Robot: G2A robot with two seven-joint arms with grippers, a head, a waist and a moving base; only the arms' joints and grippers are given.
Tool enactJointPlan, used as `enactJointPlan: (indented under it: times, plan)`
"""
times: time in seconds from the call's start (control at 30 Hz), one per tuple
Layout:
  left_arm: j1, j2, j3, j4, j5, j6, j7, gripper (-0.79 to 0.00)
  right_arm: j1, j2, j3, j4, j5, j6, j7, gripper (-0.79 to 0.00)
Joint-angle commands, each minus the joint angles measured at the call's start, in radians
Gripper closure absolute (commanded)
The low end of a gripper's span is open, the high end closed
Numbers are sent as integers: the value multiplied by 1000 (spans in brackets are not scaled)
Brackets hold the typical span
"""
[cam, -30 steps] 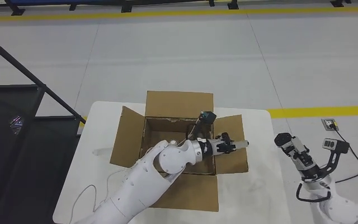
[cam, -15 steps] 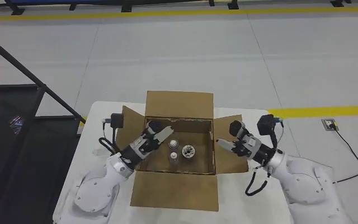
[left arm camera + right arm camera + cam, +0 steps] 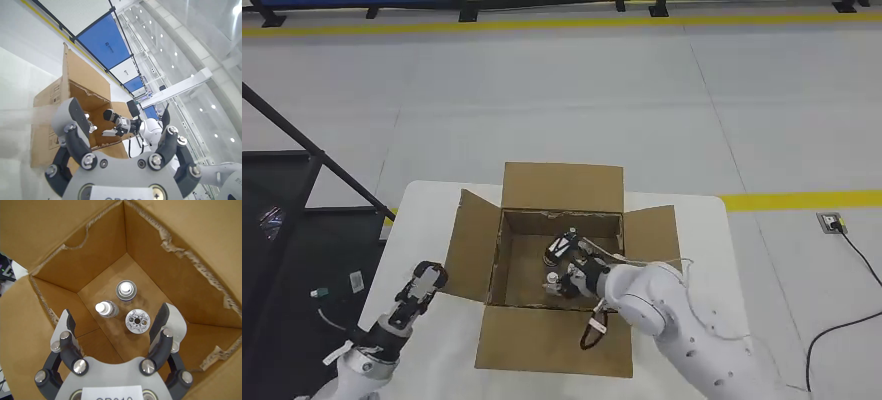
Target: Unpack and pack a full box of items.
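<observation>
Below the spread right hand (image 3: 116, 311), bottle (image 3: 107, 310) and can (image 3: 126, 291) stand upright in the box (image 3: 170, 256); left hand (image 3: 121, 110) spread.

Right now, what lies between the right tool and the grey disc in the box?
Nothing. The right wrist view shows the open right tool above the grey disc, only air between; a clear bottle and a can stand beside the disc.

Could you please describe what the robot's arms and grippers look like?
The left arm and right arm have smooth white shells. The left gripper and right gripper match: grey plate, silver screws, black linkages, two white fingers with black pads. A black cable loops by the right wrist.
</observation>
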Motion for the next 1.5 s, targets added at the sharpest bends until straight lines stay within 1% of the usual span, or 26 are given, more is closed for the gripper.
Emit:
enactJointPlan:
  times: [0.0, 0.13, 0.17, 0.23, 0.3, 0.33, 0.57, 0.6, 0.67, 0.7, 0.8, 0.83, 0.9, 1.07, 1.1, 1.13, 1.2, 1.27, 1.37, 1.47]
  plan:
    - [4, 2, -7, 8, -12, -10, -6, -785, 27, -18, -45, 35, -13, 37, 16, -785]
    - [1, 4, -4, 19, -20, -14, -14, -785, 53, -45, -87, 78, 2, 65, 24, -785]
    - [-4, 5, -3, 24, -22, -15, -18, -785, 58, -51, -95, 87, 3, 71, 28, -760]
    - [-13, 7, -1, 33, -25, -15, -27, -785, 67, -61, -107, 104, 4, 81, 31, -579]
    - [-24, 8, 2, 43, -30, -16, -34, -785, 75, -72, -119, 122, 0, 93, 34, -431]
    - [-27, 9, 2, 46, -32, -16, -35, -785, 77, -75, -122, 127, -1, 95, 35, -385]
    - [-44, 14, 4, 64, -43, -22, -46, -785, 95, -102, -136, 182, 21, 109, 55, -342]
    - [-46, 15, 3, 68, -45, -23, -48, -785, 98, -106, -136, 189, 23, 109, 55, -320]
    - [-50, 17, 1, 72, -50, -21, -50, -785, 102, -112, -135, 198, 24, 110, 59, -249]
    - [-51, 17, 1, 73, -51, -21, -51, -785, 103, -113, -134, 198, 24, 110, 60, -175]
    - [-55, 19, 2, 75, -53, -19, -52, -785, 103, -115, -118, 185, 20, 115, 67, -15]
    - [-56, 20, 4, 74, -54, -18, -54, -785, 101, -114, -110, 172, 17, 116, 70, 0]
    - [-61, 21, 7, 75, -54, -15, -54, -785, 91, -109, -86, 131, 8, 120, 79, 0]
    - [-84, 24, 28, 80, -46, -5, -72, -785, 38, -79, 5, -32, -22, 111, 125, 0]
    - [-96, 25, 37, 84, -43, 2, -80, -785, 18, -69, 43, -94, -30, 108, 137, 0]
    - [-103, 26, 41, 86, -41, 6, -84, -785, 6, -63, 64, -125, -28, 102, 144, 0]
    - [-126, 28, 53, 91, -31, 15, -92, -785, -33, -43, 145, -232, -50, 91, 169, 0]
    - [-140, 29, 60, 93, -29, 19, -95, -785, -67, -30, 207, -308, -69, 97, 175, 0]
    - [-159, 31, 70, 99, -31, 23, -102, -785, -132, -10, 328, -420, -145, 151, 157, 0]
    - [-172, 33, 80, 106, -31, 24, -105, -785, -199, 4, 447, -497, -165, 187, 108, 0]
